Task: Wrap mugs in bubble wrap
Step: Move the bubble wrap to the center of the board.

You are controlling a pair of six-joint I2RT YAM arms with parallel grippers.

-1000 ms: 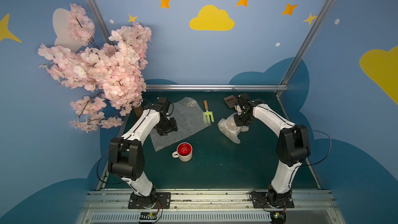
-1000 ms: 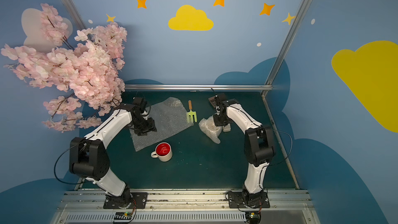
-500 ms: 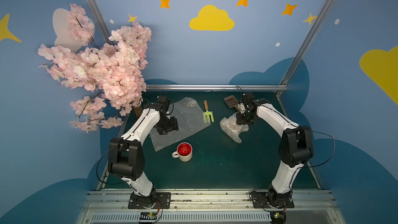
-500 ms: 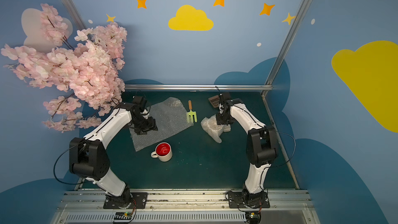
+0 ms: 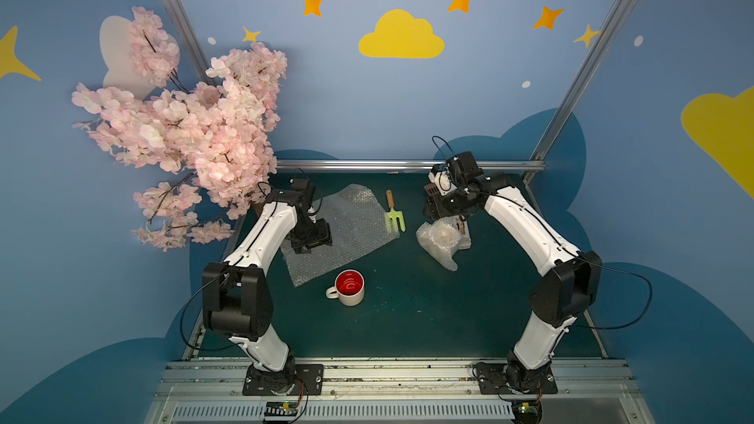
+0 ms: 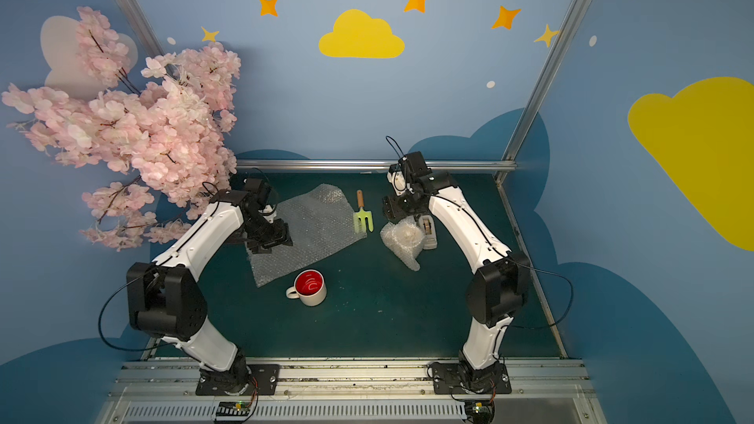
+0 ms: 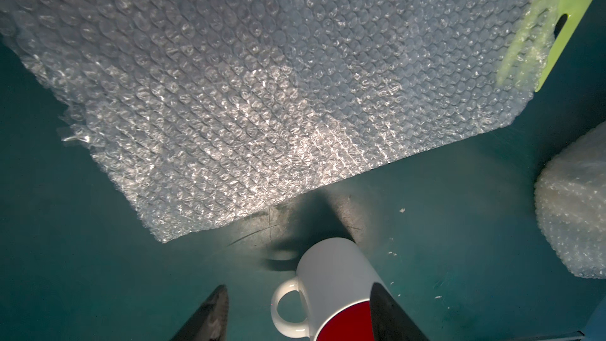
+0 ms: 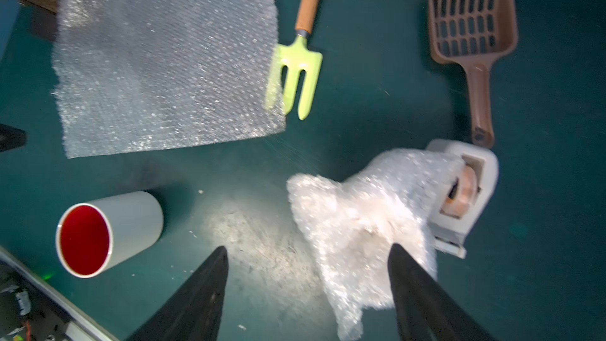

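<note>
Arms: the right arm has pulled up and back toward the far rail. A second ago its tip was down at the bundle [image 5: 438, 240] with the jaws pinched shut. The right gripper [image 8: 308, 247] is now spread wide with nothing between the fingers. I read this as a release after a tuck. The left arm has barely shifted. The left gripper [image 7: 298, 286] hangs over the left edge of the flat sheet [image 5: 347, 234], jaws spread and empty.

The bundle lies free on the right side of the table [image 5: 408, 320], crumpled, with a loose tail toward the front. A pale form shows through the wrap in both top views, and I take it for the cream mug. One mug looks wrapped; I see no tape on it, so it may unfold.

The red mug [image 5: 350, 287] stands upright and bare just off the near corner of the flat sheet, not on it. Its handle points to the left arm's side. The second wrap has not begun.

Around:
- The blossom tree [image 5: 196, 136] overhangs the far left corner, close behind the left arm.
- The tape dispenser [image 8: 465, 198] touches the bundle, with the wrap's edge draped on it. This could snag if the bundle is moved.
- The scoop [image 8: 472, 21] lies just behind the tape dispenser.
- The garden fork [image 8: 298, 73] lies between the flat sheet and the bundle, one tine under the sheet's corner. It is likely to drag when that sheet is pulled.
</note>
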